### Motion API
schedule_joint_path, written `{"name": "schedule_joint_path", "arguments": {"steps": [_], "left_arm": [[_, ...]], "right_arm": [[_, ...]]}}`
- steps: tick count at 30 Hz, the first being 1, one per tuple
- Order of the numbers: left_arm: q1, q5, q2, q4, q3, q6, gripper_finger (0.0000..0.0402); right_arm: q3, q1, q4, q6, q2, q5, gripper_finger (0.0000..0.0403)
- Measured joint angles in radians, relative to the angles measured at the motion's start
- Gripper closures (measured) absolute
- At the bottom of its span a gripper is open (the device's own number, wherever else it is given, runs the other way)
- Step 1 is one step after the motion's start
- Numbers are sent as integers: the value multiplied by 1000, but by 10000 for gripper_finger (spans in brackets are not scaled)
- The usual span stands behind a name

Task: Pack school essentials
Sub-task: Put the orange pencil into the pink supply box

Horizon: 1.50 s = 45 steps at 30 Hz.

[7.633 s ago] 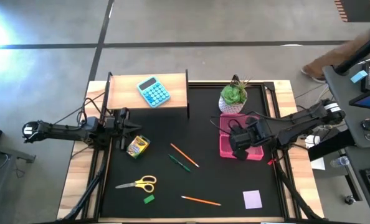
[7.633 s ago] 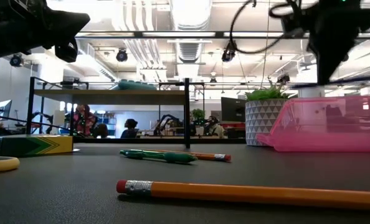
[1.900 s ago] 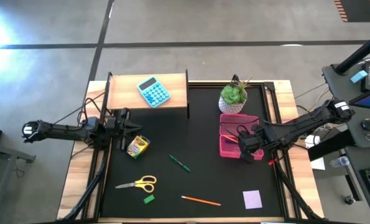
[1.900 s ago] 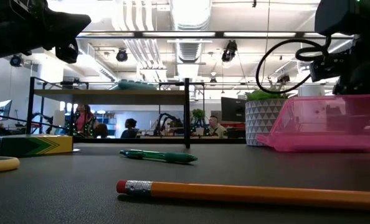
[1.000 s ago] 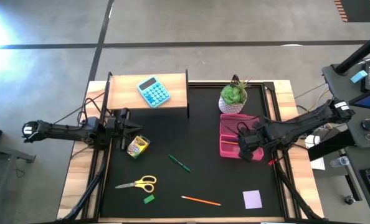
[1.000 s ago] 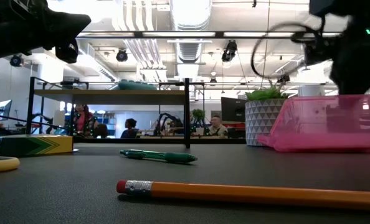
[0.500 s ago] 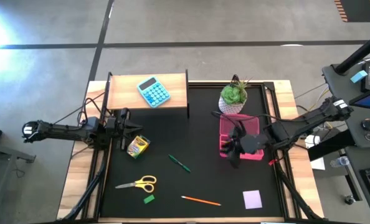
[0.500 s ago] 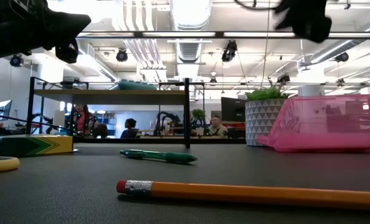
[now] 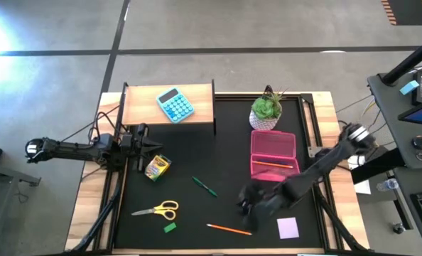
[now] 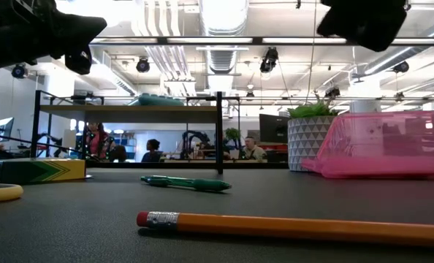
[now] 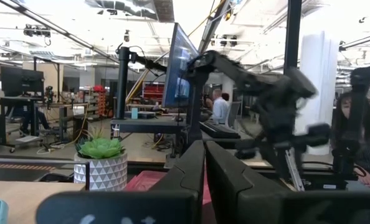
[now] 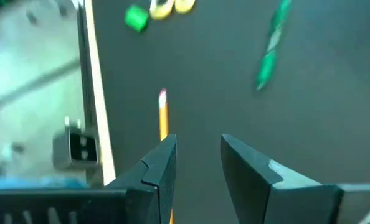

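The school things lie spread on the black surface (image 9: 225,142). There is one pink case (image 9: 273,155), open and rectangular, standing just in front of the plant, and inside it lies one thin orange pencil (image 9: 275,164). A second orange pencil (image 9: 229,229), with a pink eraser end and a metal ring, lies near the front edge. One green pen (image 9: 204,186) lies in the middle of the mat, slanted. One pair of scissors (image 9: 156,210) with yellow handles is at the front left, and one tiny green eraser (image 9: 169,227) is just beside it, toward the front. One yellow-green crayon box (image 9: 157,167) sits at the left side. One lilac square notepad (image 9: 288,227) rests at the front right corner.

The right pincer (image 9: 250,206) hangs above the mat between the green pen and the notepad, near the front pencil. In its wrist view the two dark fingers (image 12: 161,168) stand partly apart with nothing between them, and the pencil shows beyond the gap. It looks blurred from above, so its exact height is hard to judge.

The left pincer (image 9: 148,146) waits at the left edge, just behind the crayon box, its fingers clenched together and empty.

One light-blue calculator (image 9: 175,104) lies on the wooden shelf (image 9: 136,107), and one plant (image 9: 266,112) in a white pot stands behind the case.
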Motion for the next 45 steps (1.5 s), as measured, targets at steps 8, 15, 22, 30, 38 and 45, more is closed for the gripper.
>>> {"name": "schedule_joint_path", "arguments": {"steps": [8,15,22,30,38,45], "left_arm": [[0,0,-1,1,0,0,402],[0,0,-1,1,0,0,402],[0,0,-1,0,0,0,402],[0,0,0,0,0,0,402],[0,0,0,0,0,0,402],[0,0,-1,0,0,0,402]], "right_arm": [[295,17,-208,-19,298,-98,287],[473,17,-284,-78,456,-163,286],[555,16,-355,-90,551,-165,299],[559,16,-370,-69,585,-163,318],[559,14,-370,-69,586,-165,347],[555,14,-392,-48,586,-173,385]]}}
